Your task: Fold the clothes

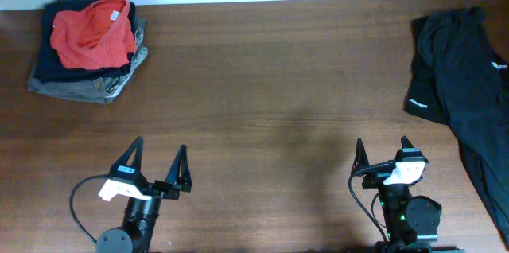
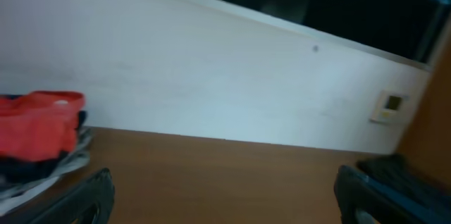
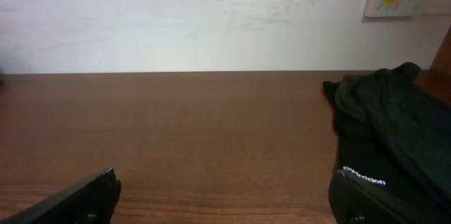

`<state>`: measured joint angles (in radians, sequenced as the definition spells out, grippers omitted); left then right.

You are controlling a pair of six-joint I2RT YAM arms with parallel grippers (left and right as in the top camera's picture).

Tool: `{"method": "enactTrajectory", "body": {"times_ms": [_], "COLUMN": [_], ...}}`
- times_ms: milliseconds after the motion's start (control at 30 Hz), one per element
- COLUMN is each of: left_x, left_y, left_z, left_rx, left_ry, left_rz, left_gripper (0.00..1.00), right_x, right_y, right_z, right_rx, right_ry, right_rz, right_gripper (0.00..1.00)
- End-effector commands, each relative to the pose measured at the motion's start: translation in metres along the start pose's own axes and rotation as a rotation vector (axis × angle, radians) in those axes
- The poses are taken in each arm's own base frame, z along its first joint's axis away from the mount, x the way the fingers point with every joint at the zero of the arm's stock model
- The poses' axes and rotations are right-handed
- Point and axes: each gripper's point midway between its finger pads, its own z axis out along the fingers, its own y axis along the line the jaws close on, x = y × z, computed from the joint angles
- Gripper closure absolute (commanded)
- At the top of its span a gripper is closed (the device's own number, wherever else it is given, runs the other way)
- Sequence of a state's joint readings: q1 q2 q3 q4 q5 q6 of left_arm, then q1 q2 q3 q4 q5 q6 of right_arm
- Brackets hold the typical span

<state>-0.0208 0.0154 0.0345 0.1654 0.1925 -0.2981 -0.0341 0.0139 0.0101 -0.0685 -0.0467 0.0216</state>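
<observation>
The left claw [image 1: 160,148] and the right claw [image 1: 382,143] both stand with jaws spread apart, holding nothing, at 7 and 5 o'clock of the overhead view over the worktop [image 1: 262,86]. The orange-red T-shirt [image 1: 91,34] lies bunched at 10 o'clock, well apart from both claws, on top of a stack of navy and grey garments [image 1: 79,90]. A black garment [image 1: 465,86] with a small white logo lies at 3 o'clock.

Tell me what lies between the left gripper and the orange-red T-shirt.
Bare brown wooden table: in the overhead view, only that and the edges of the grey and navy garments under the T-shirt lie between the left gripper and the orange-red cotton T-shirt.
</observation>
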Motion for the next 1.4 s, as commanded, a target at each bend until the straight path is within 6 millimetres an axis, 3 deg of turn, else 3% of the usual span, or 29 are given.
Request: {"method": "enactTrajectory", "body": {"times_ms": [0, 133, 433, 1367], "left_x": [0.006, 0.012, 0.057, 0.055], "left_y": [0.022, 0.038, 0.054, 0.061], "left_z": [-0.001, -0.004, -0.013, -0.014], "left_rx": [-0.119, -0.203, -0.280, -0.308], "left_ry": [-0.011, 0.005, 0.190, 0.183], "left_rz": [0.011, 0.009, -0.007, -0.007], "left_gripper": [0.01, 0.01, 0.01, 0.01], "right_x": [0.002, 0.002, 0.002, 0.002], "right_y": [0.000, 0.000, 0.000, 0.000], "right_z": [0.000, 0.000, 0.000, 0.000], "right_rx": [-0.003, -0.003, -0.004, -0.003], "right_ry": [0.002, 0.002, 0.002, 0.002], "right_rz": [-0.006, -0.006, -0.006, -0.006], "right_gripper": [0.01, 0.01, 0.01, 0.01]}}
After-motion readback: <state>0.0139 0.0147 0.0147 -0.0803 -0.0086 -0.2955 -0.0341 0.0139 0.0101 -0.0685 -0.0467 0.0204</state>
